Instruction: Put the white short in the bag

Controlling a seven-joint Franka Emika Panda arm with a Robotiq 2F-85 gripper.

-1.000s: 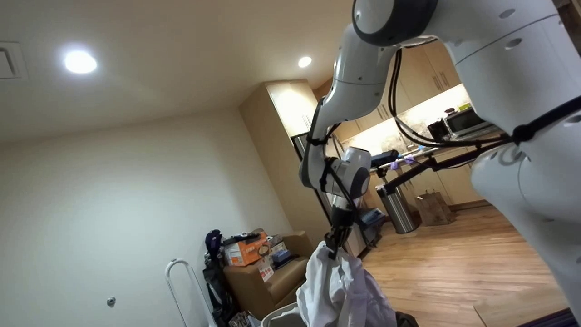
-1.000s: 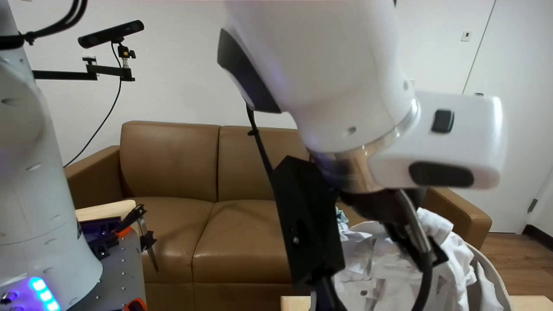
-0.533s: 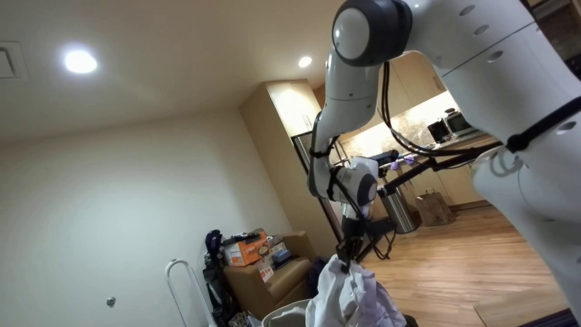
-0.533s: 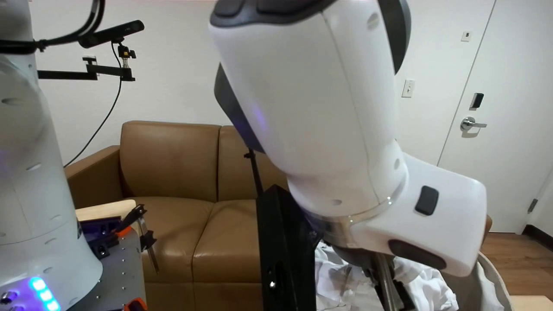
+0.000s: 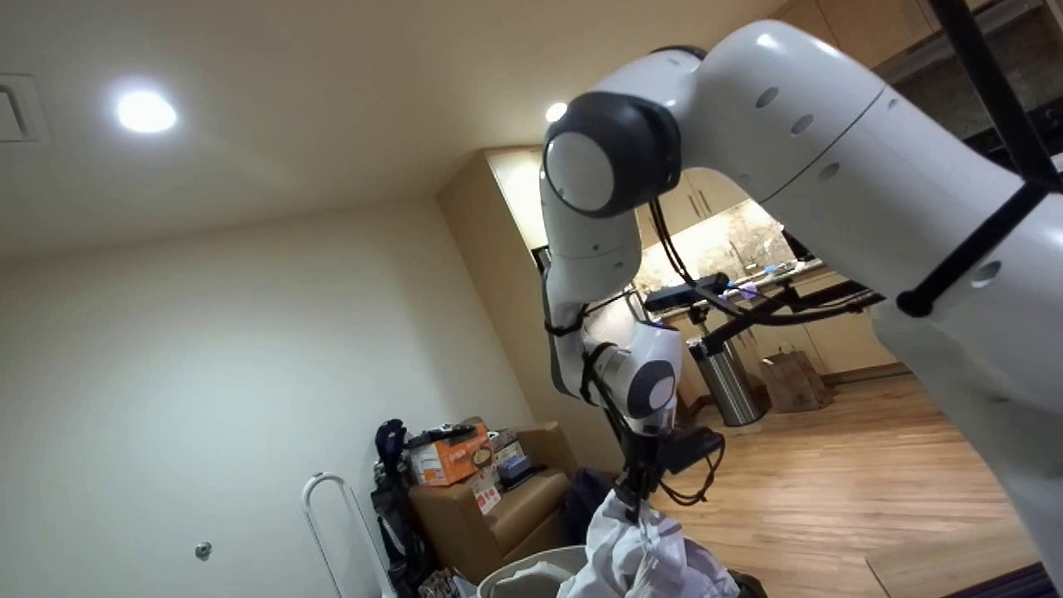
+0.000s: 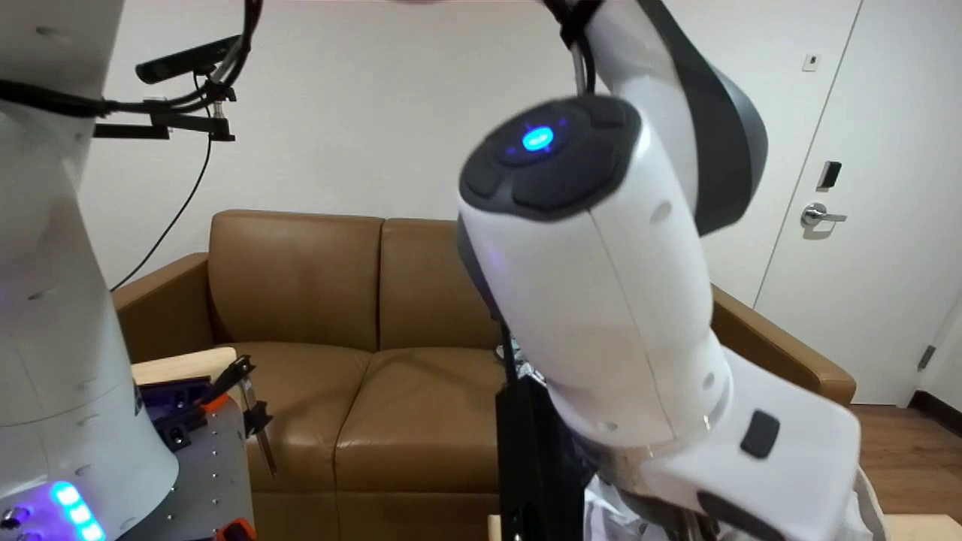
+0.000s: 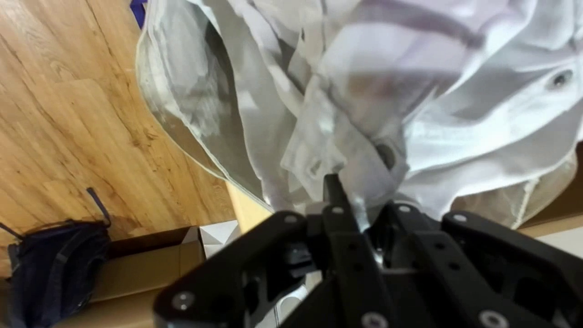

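The white short [image 5: 639,556] hangs crumpled from my gripper [image 5: 633,505] in an exterior view. In the wrist view my gripper [image 7: 362,200] is shut on a pinch of the white short [image 7: 492,132], with buttonhole edges near the fingertips. The bag [image 5: 515,577] is a pale round container; its rim shows beside the short. In the wrist view the bag's wall [image 7: 159,86] shows at the left, with white cloth across its mouth. In an exterior view the bag's rim [image 6: 870,503] and some white cloth [image 6: 610,511] show behind my arm; the fingertips are hidden there.
A brown sofa [image 6: 293,406] stands behind the arm. Boxes [image 5: 453,457] sit on it in an exterior view. A dark backpack [image 7: 57,269] lies near the sofa in the wrist view. A camera on a black mount arm [image 6: 188,60] is near the robot base.
My gripper has moved down and slightly right in an exterior view, carrying the white short lower against the bag. The whole arm has reached lower. The grip has stayed shut.
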